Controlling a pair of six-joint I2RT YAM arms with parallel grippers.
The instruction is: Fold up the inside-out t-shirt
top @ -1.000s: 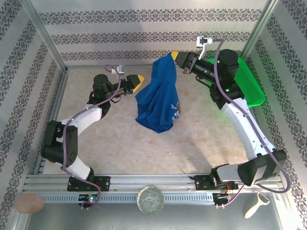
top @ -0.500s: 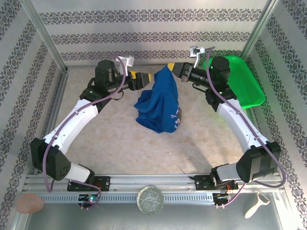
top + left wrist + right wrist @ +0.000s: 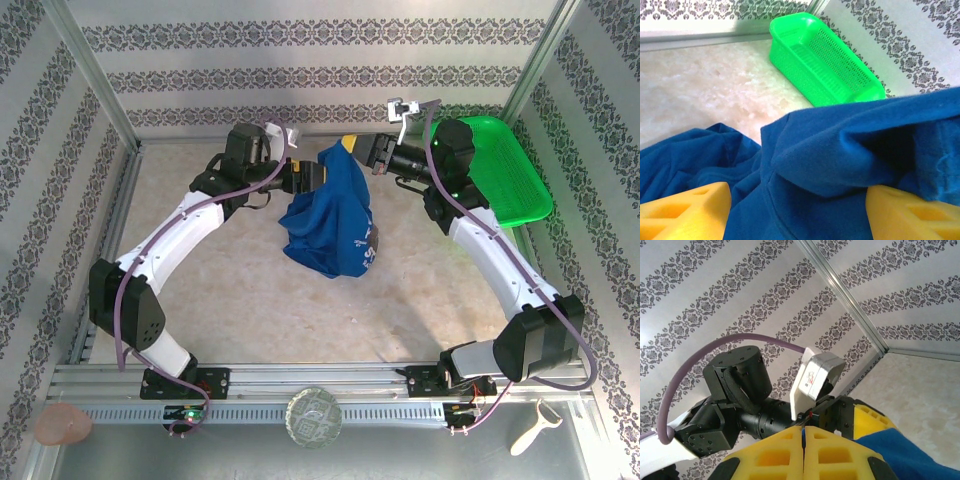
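Observation:
The inside-out t-shirt (image 3: 330,215) is royal blue and hangs in a bunch from my right gripper (image 3: 350,147), with its lower part resting on the table. In the right wrist view that gripper (image 3: 803,432) is shut, a thin edge of blue cloth pinched between its yellow fingers (image 3: 772,455). My left gripper (image 3: 312,178) has pushed into the shirt's upper left side. In the left wrist view it (image 3: 797,215) stands open. A thick fold of the shirt (image 3: 840,165) lies between its two yellow fingertips (image 3: 685,212).
A green mesh basket (image 3: 505,165) stands at the table's back right, also in the left wrist view (image 3: 825,62). Patterned walls and metal posts close in the back and sides. Bare tabletop (image 3: 250,290) lies in front of the shirt.
My left arm has swung right and up to the shirt, and its fingers now straddle a fold. The right gripper has shifted slightly left, still holding the shirt up.

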